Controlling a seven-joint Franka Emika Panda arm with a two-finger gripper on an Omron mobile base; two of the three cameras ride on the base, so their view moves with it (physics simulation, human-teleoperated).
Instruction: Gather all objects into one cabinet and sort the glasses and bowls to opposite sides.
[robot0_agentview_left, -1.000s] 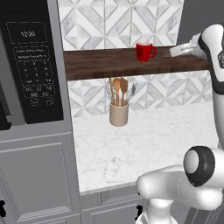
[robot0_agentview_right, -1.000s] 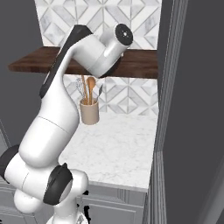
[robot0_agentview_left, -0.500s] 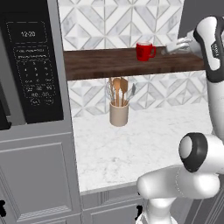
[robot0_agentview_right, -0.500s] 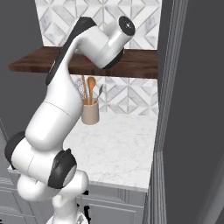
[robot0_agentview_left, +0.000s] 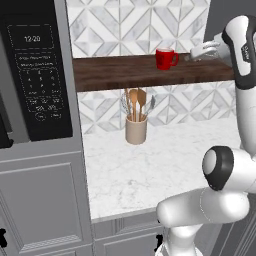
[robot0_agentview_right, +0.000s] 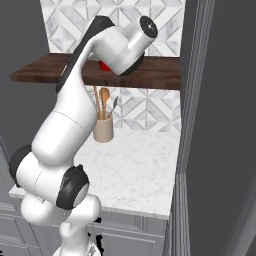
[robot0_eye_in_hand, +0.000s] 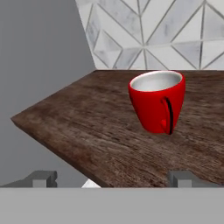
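Observation:
A glossy red cup (robot0_agentview_left: 165, 58), one of the glasses, stands upright on the dark brown wooden shelf (robot0_agentview_left: 120, 70). In the hand view the red cup (robot0_eye_in_hand: 157, 104) is ahead and right of centre, with its handle turned toward me. My gripper (robot0_agentview_left: 196, 52) hovers at shelf height just right of the cup and points at it, apart from it. In the hand view the gripper (robot0_eye_in_hand: 113, 178) is open with nothing between its fingertips (robot0_eye_in_hand: 43, 177). In the right base view my arm hides most of the cup (robot0_agentview_right: 103, 65). The bowls are out of view, and there are grey cabinets under the counter.
A beige holder of wooden utensils (robot0_agentview_left: 136, 127) stands on the white marble counter (robot0_agentview_left: 165, 165) under the shelf. A black microwave (robot0_agentview_left: 35, 75) sits in grey cabinetry at the left. A tall grey framed panel (robot0_agentview_right: 195, 125) closes off the right side.
My hand has moved a little left along the shelf, closer to the red cup, and the arm's elbow has risen. The cup has not moved and the jaws have stayed open.

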